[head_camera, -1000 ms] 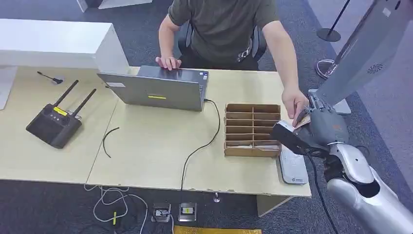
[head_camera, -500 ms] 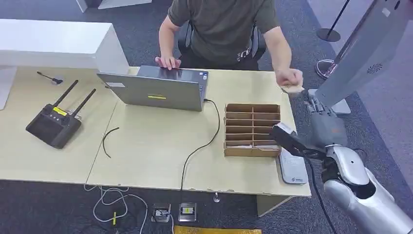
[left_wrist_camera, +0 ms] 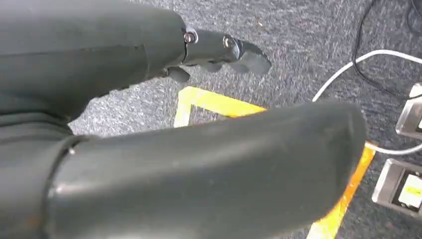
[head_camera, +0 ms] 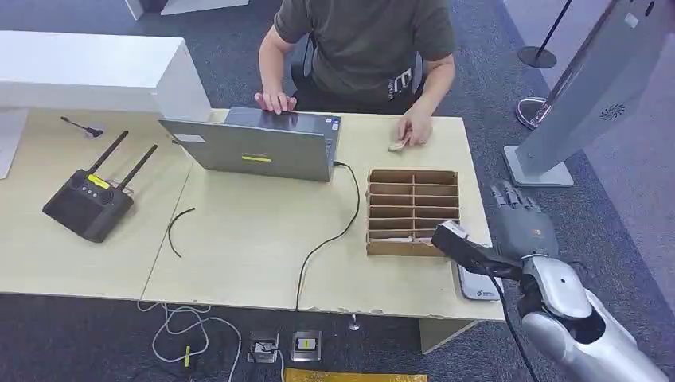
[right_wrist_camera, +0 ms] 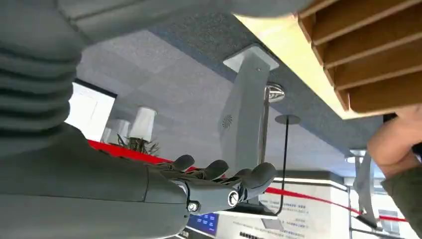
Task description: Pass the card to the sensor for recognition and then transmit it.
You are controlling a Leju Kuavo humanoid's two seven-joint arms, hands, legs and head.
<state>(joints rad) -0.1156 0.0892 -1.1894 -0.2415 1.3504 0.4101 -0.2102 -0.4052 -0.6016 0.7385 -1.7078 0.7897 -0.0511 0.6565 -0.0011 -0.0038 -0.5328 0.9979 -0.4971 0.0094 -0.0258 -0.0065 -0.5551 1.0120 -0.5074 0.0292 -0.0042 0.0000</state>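
Observation:
A person's hand (head_camera: 415,127) presses the small tan card (head_camera: 397,146) onto the table, just behind the cardboard divider box (head_camera: 412,211). The white card sensor (head_camera: 476,285) lies flat at the table's right front edge. My right hand (head_camera: 521,223) hovers beside the table's right edge, just above and right of the sensor, fingers straight and spread, palm empty. In the right wrist view the same fingers (right_wrist_camera: 219,181) stretch out holding nothing. My left hand (left_wrist_camera: 219,50) hangs over the carpet with its fingers extended and nothing in it.
A grey laptop (head_camera: 255,147) stands open before the seated person, its cable trailing across the table (head_camera: 239,255). A black device with two antennas (head_camera: 87,203) sits at the left. A tall grey kiosk (head_camera: 589,87) stands to the right of the table.
The person took the card from my right hand and carried it left, down to the table behind the box. My right hand, now empty, dropped slightly and drew back.

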